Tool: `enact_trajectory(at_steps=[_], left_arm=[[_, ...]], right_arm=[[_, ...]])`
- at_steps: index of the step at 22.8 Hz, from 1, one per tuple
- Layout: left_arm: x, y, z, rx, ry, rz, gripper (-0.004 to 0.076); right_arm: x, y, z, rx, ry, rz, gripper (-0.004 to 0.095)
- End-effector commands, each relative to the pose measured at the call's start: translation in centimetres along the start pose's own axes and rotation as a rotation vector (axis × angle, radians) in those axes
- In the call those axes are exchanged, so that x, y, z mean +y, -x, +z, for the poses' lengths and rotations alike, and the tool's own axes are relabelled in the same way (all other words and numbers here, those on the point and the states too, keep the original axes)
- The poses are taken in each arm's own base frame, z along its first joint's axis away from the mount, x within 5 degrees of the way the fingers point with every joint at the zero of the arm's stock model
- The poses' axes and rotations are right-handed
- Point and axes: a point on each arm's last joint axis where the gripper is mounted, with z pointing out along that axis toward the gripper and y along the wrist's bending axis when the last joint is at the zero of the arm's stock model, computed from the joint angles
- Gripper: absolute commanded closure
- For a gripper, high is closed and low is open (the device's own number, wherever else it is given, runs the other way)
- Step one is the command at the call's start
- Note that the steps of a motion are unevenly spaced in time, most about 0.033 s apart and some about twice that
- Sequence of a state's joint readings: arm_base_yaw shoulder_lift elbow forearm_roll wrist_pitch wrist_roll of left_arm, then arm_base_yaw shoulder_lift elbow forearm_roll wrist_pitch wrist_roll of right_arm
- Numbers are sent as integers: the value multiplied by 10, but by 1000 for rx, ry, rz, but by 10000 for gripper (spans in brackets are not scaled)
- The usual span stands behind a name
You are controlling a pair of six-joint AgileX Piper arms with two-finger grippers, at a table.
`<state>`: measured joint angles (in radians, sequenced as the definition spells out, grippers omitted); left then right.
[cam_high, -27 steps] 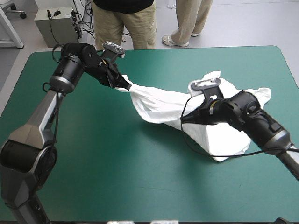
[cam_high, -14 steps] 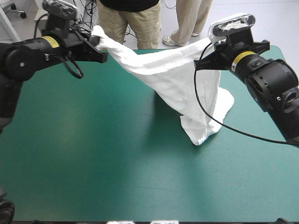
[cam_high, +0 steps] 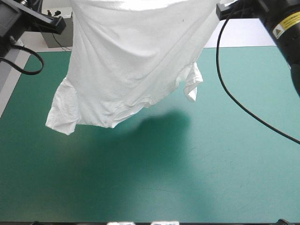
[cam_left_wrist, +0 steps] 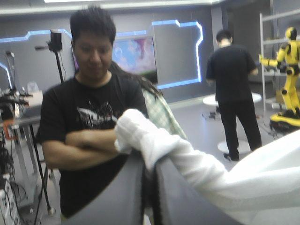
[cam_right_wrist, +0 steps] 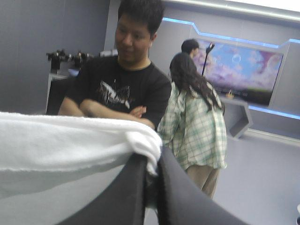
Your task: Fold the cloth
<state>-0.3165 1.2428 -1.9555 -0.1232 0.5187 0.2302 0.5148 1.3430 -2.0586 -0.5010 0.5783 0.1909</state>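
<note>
The white T-shirt hangs spread in the air above the teal-green table, held up by both arms near the picture's top. Its collar and sleeves dangle lowest, clear of the cover, and it casts a shadow mid-table. In the left wrist view my left gripper is shut on the T-shirt, a bunched corner poking over the fingertips. My right gripper is likewise shut on the T-shirt, which stretches away taut to one side. In the high view both grippers' fingertips are hidden by cloth or lie out of the picture.
A black cable hangs from the right arm over the table's right part. The left arm's black body shows at the far left corner.
Both arms have risen and moved apart, lifting the T-shirt fully off the table. Earlier its lower part still lay on the cover at the right; now it hangs spread in the air.
</note>
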Motion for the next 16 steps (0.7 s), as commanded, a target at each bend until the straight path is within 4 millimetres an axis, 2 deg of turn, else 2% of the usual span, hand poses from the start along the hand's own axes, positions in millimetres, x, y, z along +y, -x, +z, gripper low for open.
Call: enact_trajectory(at_steps=[1,7,8,11,14,16], left_arm=[[5,38,-22,-268,49,5,733],[8,66,-42,-412,76,17,733],[8,72,-47,-434,77,18,733],[9,76,-50,-445,79,19,733],[7,67,-40,-377,63,19,733],[6,53,-19,-311,52,18,733]], right_arm=[[-19,47,-33,-227,-43,-37,925],[-28,76,-56,-347,-28,-4,925],[-28,79,-59,-359,-19,0,925],[-28,78,-60,-346,-15,4,925],[-25,69,-50,-270,-10,11,925],[-19,53,-31,-182,-12,38,925]])
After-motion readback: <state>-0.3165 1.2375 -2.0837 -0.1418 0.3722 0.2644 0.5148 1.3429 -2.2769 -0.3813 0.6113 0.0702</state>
